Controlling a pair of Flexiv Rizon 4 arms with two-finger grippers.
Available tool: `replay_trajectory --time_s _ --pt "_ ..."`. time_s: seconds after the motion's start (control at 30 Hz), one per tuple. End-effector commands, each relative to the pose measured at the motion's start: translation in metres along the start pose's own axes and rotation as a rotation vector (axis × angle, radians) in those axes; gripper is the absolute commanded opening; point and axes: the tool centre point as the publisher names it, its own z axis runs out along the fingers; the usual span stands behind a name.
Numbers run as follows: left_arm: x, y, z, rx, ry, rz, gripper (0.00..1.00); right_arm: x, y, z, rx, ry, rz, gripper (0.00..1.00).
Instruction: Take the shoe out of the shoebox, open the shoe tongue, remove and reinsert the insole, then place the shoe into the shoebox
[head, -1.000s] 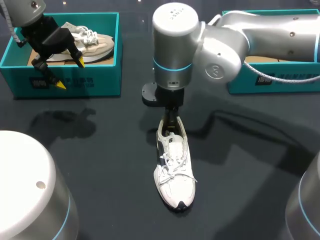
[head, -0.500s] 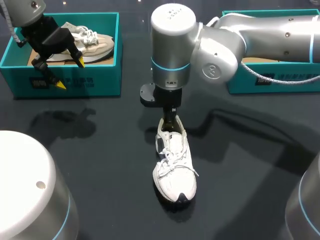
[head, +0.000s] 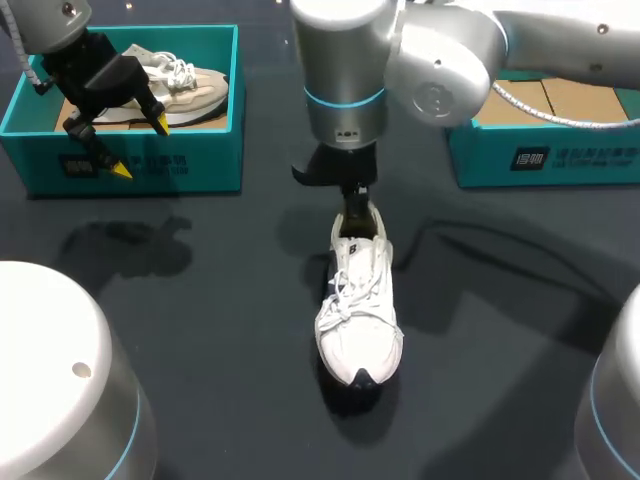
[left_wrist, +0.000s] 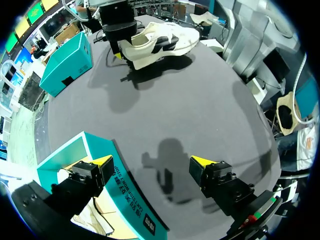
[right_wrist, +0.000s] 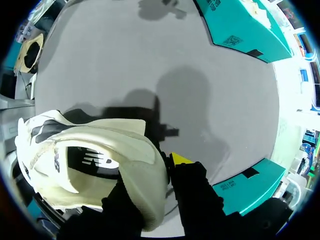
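Note:
A white sneaker (head: 360, 310) with dark side marks hangs over the middle of the table. My right gripper (head: 352, 205) is shut on its heel collar, and the toe points toward the near edge. In the right wrist view one yellow-tipped finger (right_wrist: 180, 159) presses the outside of the heel (right_wrist: 145, 175); the other finger is hidden inside the shoe. From the left wrist view the sneaker (left_wrist: 160, 40) is seen off the table with its shadow under it. My left gripper (head: 140, 147) stands open above the front wall of the left teal shoebox (head: 150, 165), its fingers straddling that wall (left_wrist: 120, 185).
A beige sneaker (head: 175, 80) lies in the left shoebox. A second teal shoebox (head: 530, 155) stands at the back right, under my right arm. The two robot bases fill the near corners.
My right gripper has closed on the sneaker's heel and raised it off the table, shifting it slightly right. The left arm has not moved.

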Motion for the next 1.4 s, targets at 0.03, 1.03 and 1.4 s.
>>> replay_trajectory --time_s 0.03,1.03,1.4 --pt "0.0 0.0 0.0 -0.002 0.002 0.0 1.0 -0.009 -0.029 -0.058 0.009 -0.009 -0.003 0.0" --pt "0.0 0.0 0.0 -0.002 0.002 0.0 1.0 -0.086 -0.125 -0.134 0.063 -0.129 -0.028 0.0" --pt "0.0 0.0 0.0 -0.002 0.002 0.0 1.0 -0.109 -0.154 -0.138 0.027 -0.153 -0.064 0.0"
